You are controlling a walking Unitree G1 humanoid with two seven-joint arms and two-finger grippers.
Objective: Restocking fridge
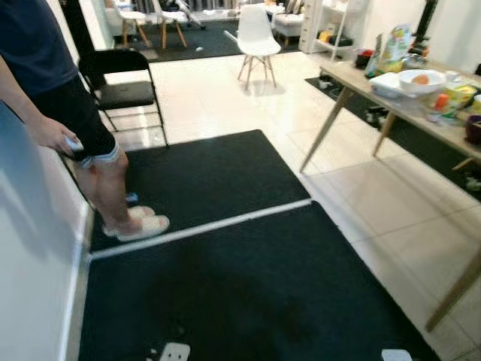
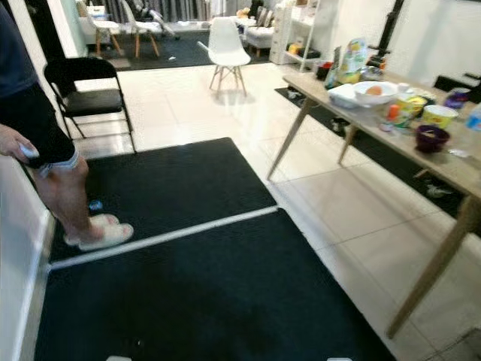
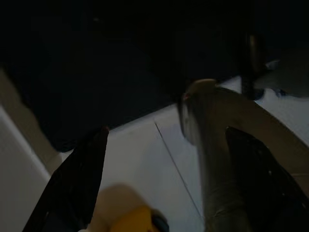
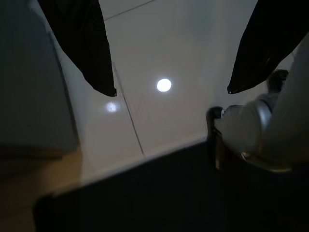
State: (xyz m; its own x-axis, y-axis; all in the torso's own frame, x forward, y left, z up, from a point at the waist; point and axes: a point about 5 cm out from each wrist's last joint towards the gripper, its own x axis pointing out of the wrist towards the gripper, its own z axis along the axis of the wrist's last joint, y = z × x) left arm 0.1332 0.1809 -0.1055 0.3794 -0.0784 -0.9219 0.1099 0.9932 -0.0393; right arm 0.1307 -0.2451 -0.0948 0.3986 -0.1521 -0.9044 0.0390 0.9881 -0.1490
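A wooden table (image 2: 451, 169) stands at the right with food on it: a white bowl (image 2: 374, 92) holding something orange, a tall printed bag (image 2: 350, 60), a yellow-green cup (image 2: 440, 115) and a purple bowl (image 2: 431, 138). A tall white panel (image 1: 30, 248) runs along the left edge; I cannot tell whether it belongs to the fridge. My left gripper (image 3: 166, 133) hangs open over a black mat and pale tiles, in deep shade. My right gripper (image 4: 170, 91) hangs open above glossy tiles, with nothing between its fingers.
A person (image 1: 68, 113) in slippers stands at the left by the white panel, holding a small white thing. Two black mats (image 1: 225, 286) cover the floor ahead. A black folding chair (image 1: 120, 75) and a white chair (image 1: 255, 37) stand farther back.
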